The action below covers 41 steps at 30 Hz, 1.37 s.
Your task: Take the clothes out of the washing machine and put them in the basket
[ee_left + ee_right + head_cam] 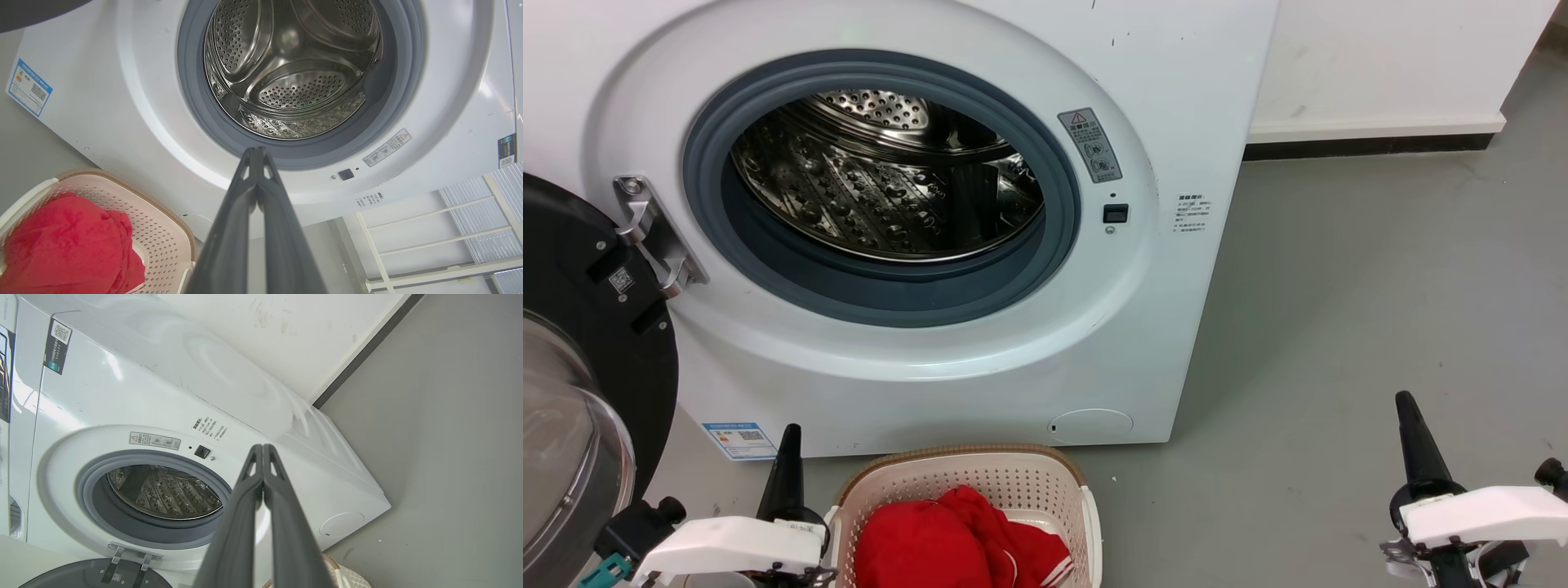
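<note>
The white washing machine (915, 359) stands with its black-framed glass door (580, 359) swung open at the left. Its steel drum (882, 180) holds no clothes that I can see. The red clothes (956, 539) lie piled in the cream basket (980, 478) on the floor in front of the machine; one has white stripes on its trim. In the left wrist view the clothes (65, 245) sit low at the left. My left gripper (790, 437) is shut and empty, just left of the basket. My right gripper (1405, 404) is shut and empty, far to the right over the floor.
Grey floor (1356, 327) stretches to the right of the machine, up to a white wall with a dark skirting (1364, 145). The open door takes up the room at the lower left. A pale window frame (441, 228) shows in the left wrist view.
</note>
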{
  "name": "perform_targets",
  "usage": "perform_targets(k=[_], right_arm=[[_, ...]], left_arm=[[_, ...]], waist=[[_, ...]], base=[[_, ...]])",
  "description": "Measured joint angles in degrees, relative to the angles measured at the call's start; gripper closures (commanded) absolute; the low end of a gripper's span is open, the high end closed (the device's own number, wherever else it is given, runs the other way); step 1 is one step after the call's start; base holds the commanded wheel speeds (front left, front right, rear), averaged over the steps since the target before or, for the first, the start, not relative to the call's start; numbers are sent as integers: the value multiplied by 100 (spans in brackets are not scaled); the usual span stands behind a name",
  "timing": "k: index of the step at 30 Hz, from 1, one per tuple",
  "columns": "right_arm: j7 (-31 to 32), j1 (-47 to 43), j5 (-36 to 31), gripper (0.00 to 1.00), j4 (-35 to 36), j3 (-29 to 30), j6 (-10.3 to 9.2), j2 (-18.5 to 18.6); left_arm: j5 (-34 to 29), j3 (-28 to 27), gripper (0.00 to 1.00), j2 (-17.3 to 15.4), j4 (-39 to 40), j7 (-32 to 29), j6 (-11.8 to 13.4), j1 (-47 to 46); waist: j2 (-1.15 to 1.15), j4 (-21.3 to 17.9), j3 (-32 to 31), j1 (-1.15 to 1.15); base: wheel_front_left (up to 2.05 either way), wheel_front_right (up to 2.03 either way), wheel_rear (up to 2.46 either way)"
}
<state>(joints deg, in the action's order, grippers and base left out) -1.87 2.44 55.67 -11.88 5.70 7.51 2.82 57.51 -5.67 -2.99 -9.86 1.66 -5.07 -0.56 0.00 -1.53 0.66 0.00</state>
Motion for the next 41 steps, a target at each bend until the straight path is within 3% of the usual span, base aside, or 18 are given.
perform_targets(k=[41], right_arm=[[567, 230, 2463, 100, -142, 55, 0, 2]], left_arm=[[2339, -48, 100, 3, -288, -557, -154, -354]], waist=[[0, 94, -30, 0]], base=[[0, 0, 0]])
